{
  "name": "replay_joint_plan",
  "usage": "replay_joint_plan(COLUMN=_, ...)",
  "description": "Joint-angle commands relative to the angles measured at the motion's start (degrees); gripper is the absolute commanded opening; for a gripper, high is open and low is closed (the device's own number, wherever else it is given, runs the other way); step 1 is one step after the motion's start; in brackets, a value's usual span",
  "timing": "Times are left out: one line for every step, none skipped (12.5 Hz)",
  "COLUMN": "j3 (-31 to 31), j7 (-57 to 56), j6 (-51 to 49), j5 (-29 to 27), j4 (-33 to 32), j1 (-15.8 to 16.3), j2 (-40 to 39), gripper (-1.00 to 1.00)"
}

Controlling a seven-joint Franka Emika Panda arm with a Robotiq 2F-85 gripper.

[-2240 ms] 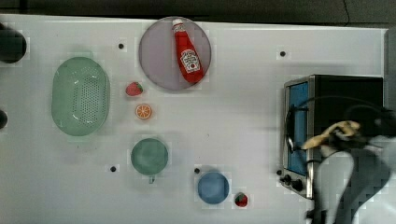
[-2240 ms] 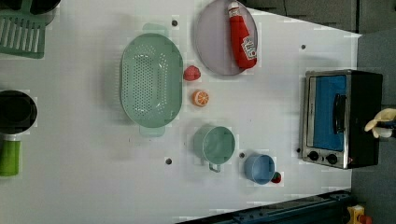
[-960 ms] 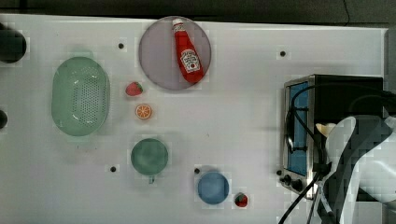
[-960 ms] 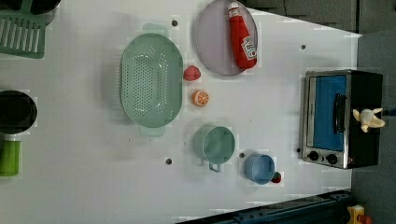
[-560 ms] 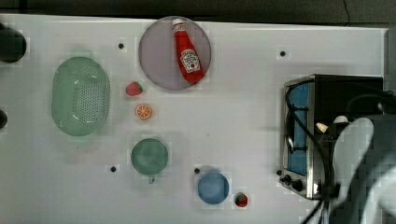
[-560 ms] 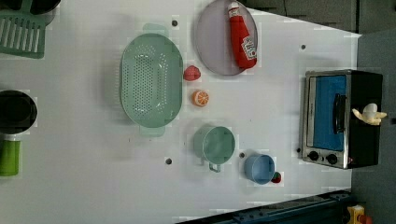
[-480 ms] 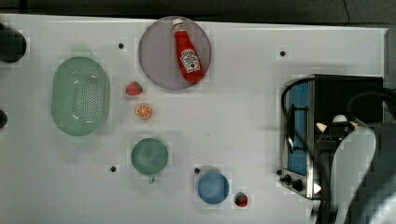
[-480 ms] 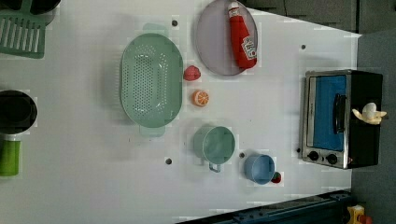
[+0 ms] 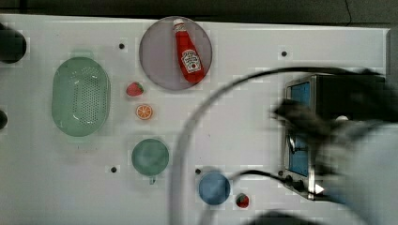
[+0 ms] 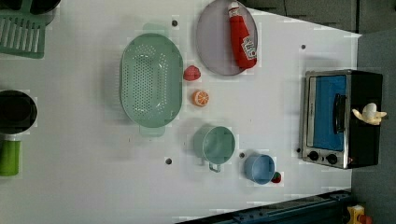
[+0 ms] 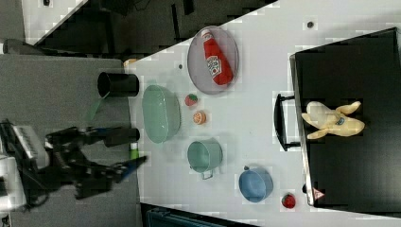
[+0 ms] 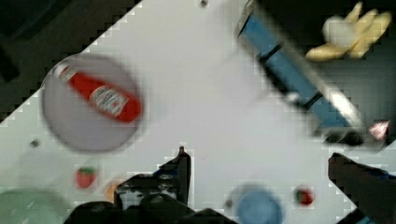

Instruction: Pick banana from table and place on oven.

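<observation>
Since the earlier frames the arm has lifted off the black-topped toaster oven (image 11: 350, 118), leaving the pale-yellow peeled banana (image 11: 333, 120) lying on its roof, at three o'clock of the white desk (image 10: 140, 186) in the left view. Retreat should go straight up, clear of the fruit. The gripper (image 12: 259, 170) stands wide open, holding nothing

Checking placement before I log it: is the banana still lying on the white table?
No. In the right view the banana rests on the black top of the oven, off the table.
</observation>
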State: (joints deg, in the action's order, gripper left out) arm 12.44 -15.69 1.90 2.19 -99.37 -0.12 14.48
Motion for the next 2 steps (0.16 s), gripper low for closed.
replay_joint_plan(j3=-4.1, j7=21.7, j6=-2.8, j5=0.7, j4=-4.2, j1=1.9, j2=-1.0, gripper=1.0)
replay_joint_plan(j3=-4.9, j7=23.2, j6=-2.9, j5=0.7, j4=-4.8, j1=1.9, j2=-0.1, gripper=1.0)
